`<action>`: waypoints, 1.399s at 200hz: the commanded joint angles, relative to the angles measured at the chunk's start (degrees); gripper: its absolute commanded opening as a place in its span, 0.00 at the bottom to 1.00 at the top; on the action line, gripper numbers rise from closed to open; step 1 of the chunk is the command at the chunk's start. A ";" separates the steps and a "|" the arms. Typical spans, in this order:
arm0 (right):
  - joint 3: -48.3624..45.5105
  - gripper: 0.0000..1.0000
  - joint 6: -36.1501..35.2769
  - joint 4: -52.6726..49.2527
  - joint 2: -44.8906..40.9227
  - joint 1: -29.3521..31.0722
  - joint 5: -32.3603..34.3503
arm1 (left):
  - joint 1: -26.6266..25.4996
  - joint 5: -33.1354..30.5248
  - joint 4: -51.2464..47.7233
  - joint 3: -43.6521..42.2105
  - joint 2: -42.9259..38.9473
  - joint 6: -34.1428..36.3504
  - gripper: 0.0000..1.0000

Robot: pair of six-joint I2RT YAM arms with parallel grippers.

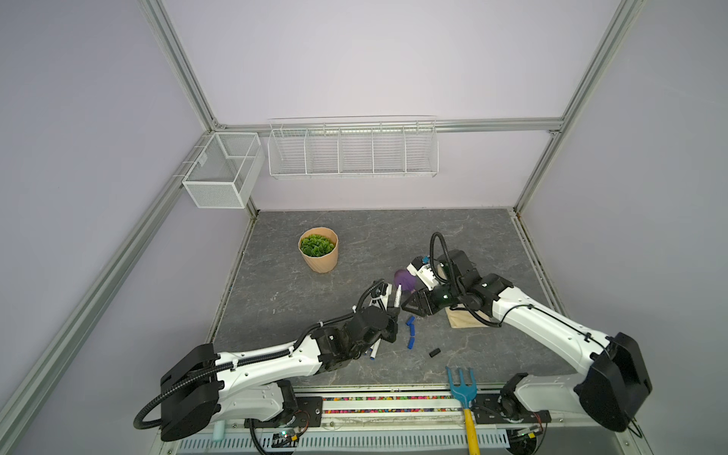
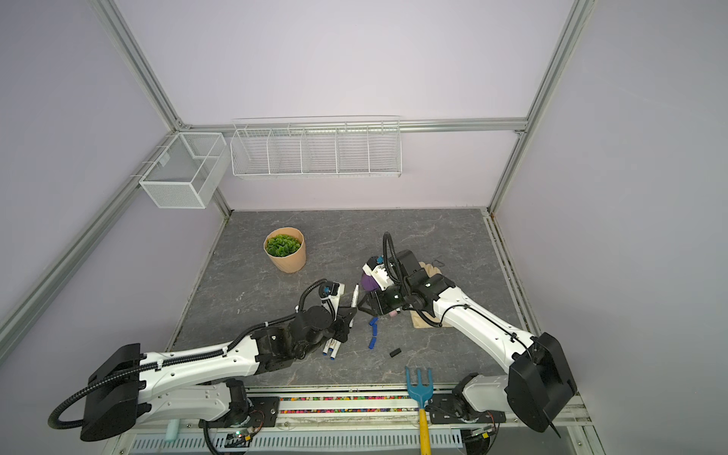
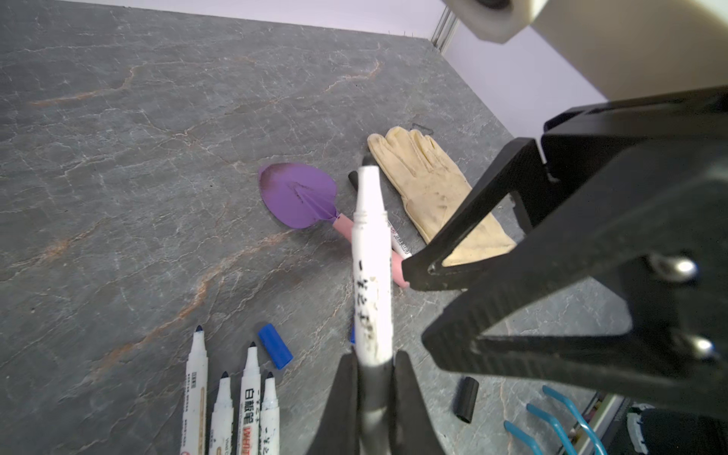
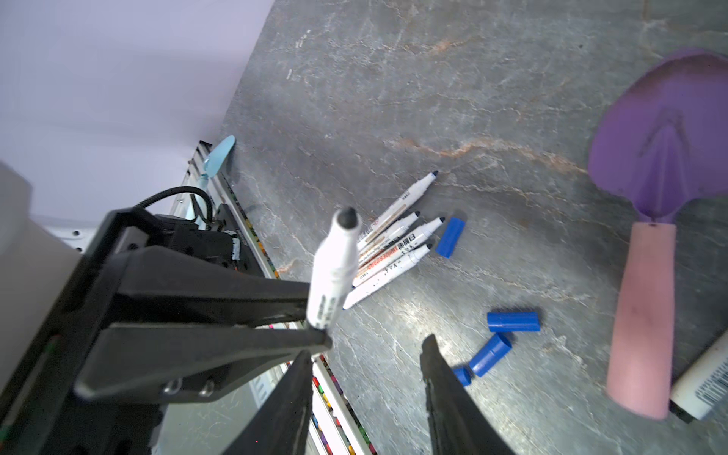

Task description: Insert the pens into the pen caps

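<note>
The left claw (image 3: 374,356) is clamped on the lower barrel of a black-tipped pen (image 3: 370,244), whose tip points up and away from it. The right claw (image 4: 366,346) stands just beside that tip, jaws apart, with nothing between them. The sound next move is probably for the right claw to fetch the black cap (image 3: 467,398) lying on the table near it, since the blue caps (image 4: 512,321) beneath it would not match. The cap should then be pushed straight along the pen's axis. Four pens (image 4: 394,244) lie on the table just below the left claw. Only the left wrist view shows what looks like a second black cap (image 3: 353,179) beyond the tip, beside the glove (image 3: 429,185); the right wrist view shows neither black cap
</note>
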 commanded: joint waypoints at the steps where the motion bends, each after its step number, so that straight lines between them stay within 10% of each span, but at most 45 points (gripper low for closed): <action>1: 2.16 0.48 -0.88 1.98 -0.90 0.10 -3.79 | 0.21 -0.57 3.42 -1.38 -1.15 -0.47 0.00; 70: 5.59 0.42 1.46 4.95 5.73 0.21 -5.13 | 0.19 2.29 6.11 -2.08 -1.06 -0.15 0.00; 128: 5.10 0.14 1.57 5.30 5.20 0.14 -6.09 | 0.25 1.16 6.64 -3.02 -1.14 -0.24 0.00; 176: 4.62 0.11 2.00 5.50 4.11 -0.45 -7.36 | 0.25 2.31 6.59 -4.77 -0.36 -1.32 0.39; 280: 4.81 0.11 1.32 4.51 4.82 -0.72 -8.89 | 0.49 4.93 9.07 -1.31 2.52 3.11 0.31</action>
